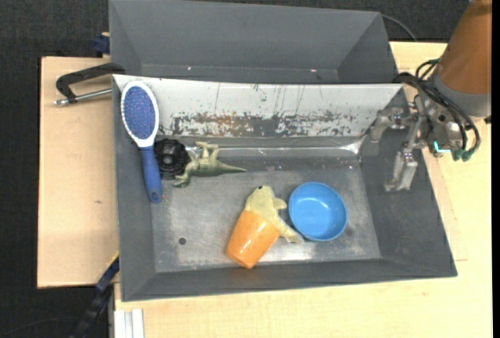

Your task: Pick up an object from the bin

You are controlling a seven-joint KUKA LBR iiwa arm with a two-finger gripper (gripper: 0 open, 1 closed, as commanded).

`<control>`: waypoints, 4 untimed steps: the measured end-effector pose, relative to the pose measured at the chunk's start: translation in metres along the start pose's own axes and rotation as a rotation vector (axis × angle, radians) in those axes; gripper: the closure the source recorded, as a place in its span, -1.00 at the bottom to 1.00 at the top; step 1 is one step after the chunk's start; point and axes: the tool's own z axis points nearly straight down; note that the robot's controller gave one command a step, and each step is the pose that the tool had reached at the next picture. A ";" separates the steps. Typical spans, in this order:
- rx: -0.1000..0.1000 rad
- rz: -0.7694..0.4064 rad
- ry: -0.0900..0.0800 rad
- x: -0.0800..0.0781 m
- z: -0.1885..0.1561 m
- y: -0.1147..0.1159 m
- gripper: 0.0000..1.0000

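I read this as the approach step: nothing is picked yet, and the gripper [401, 171] hangs over the right-hand sloping wall of the bin [242, 40], clear of every loose thing on the floor. From this angle I cannot tell how wide it stands open; I see nothing carried in it.

The nearest thing is the blue bowl [317, 211], which sits upright on the floor right of centre, to the left of the gripper and a little nearer the front wall. Just beside the bowl on its left lies an orange cup [248, 241] on its side, with a yellowish toy [269, 208] resting against the cup's upper end and touching, or nearly touching, the bowl's rim. Well apart, towards the left wall, are a greenish toy dinosaur [205, 163], a small black thing [166, 154] beside it, and a blue hairbrush [142, 133] leaning up the left slope.

If I go for the bowl, my next move is to carry the gripper leftwards off the slope and out over the flat floor, then bring it down across the bowl's right rim, the side away from the toy. I judge the rim the only part thin enough to pinch, and the smooth bowl may slide or tip if I close off centre
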 end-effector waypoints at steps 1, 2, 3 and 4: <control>-0.002 -0.233 0.000 -0.032 0.127 0.035 -1.00; -0.002 -0.434 -0.002 0.014 0.151 0.088 -1.00; 0.002 -0.432 -0.006 0.012 0.149 0.085 1.00; 0.005 -0.431 -0.020 -0.015 -0.079 0.107 1.00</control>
